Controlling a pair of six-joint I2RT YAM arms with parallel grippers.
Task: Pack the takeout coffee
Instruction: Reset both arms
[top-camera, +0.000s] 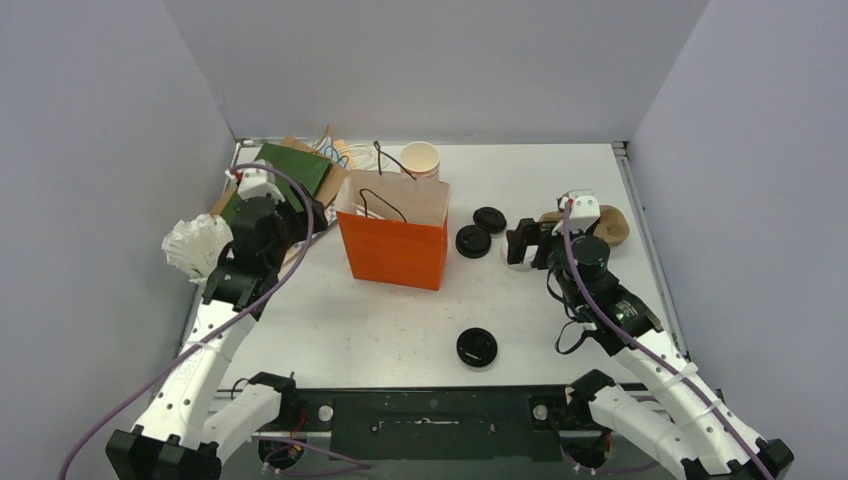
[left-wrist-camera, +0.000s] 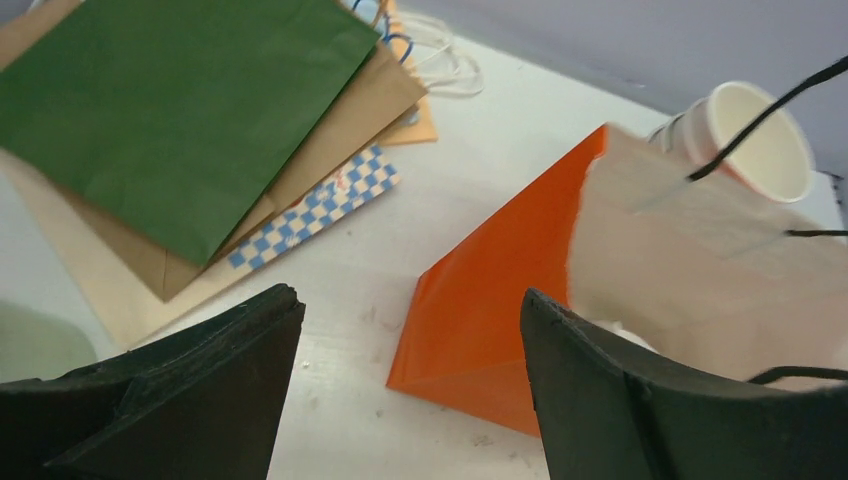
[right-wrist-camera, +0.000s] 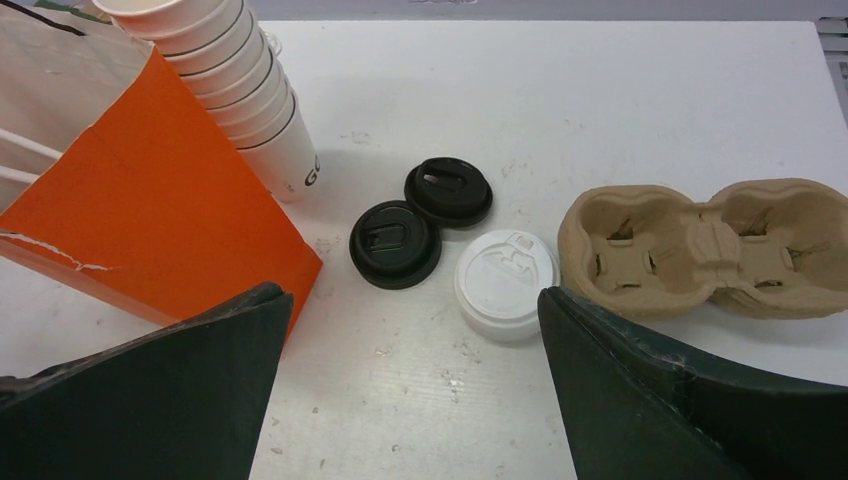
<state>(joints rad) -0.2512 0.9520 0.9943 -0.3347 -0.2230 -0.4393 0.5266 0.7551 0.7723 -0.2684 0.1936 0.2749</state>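
Takeout coffee (top-camera: 478, 347): likely black-lidded round thing at bench (top-camera: 380, 320) front centre. Sides hidden from above. Well apart from both tools.
Orange bag (top-camera: 395, 245) upright mid-bench, mouth open.
Left tool (left-wrist-camera: 410, 330) jaws apart, near bag's left side. Right tool (right-wrist-camera: 415, 300) jaws apart above loose lids (right-wrist-camera: 395, 243).
Risks: left tool snagging bag handle, tipping bag; right tool taking bare lid for cup.
Only top view showed front cup. All three views showed cup stack (right-wrist-camera: 240, 90) behind bag.

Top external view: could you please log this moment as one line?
left tool open, left of orange bag | right tool open, near white lid | orange bag upright, mouth open | pulp carrier empty
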